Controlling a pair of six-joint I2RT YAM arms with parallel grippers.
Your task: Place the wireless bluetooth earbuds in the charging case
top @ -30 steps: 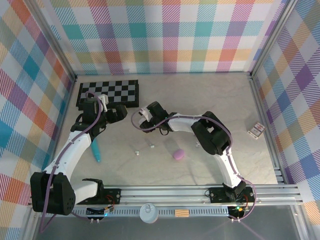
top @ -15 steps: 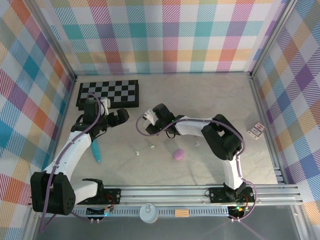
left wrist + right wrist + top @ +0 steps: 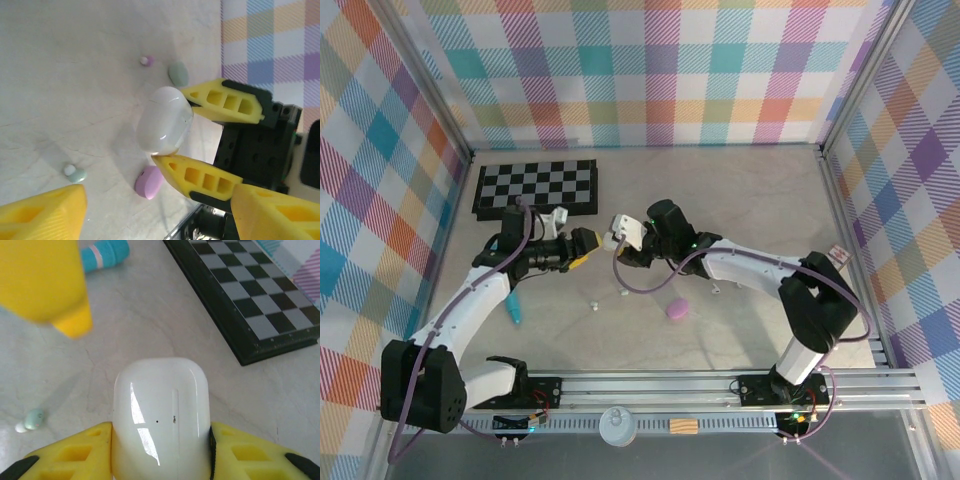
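Two yellow fingers (image 3: 80,455) of the right end effector (image 3: 160,445) clamp the white charging case (image 3: 160,405) above the desk (image 3: 150,315). The left end effector (image 3: 582,242) faces it, spread wide, empty. A pale earbud (image 3: 74,173) lies on the desk beneath them, off to one side.

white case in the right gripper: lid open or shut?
Shut. The white case, held in the right gripper, shows a closed shell with only a thin lid seam.
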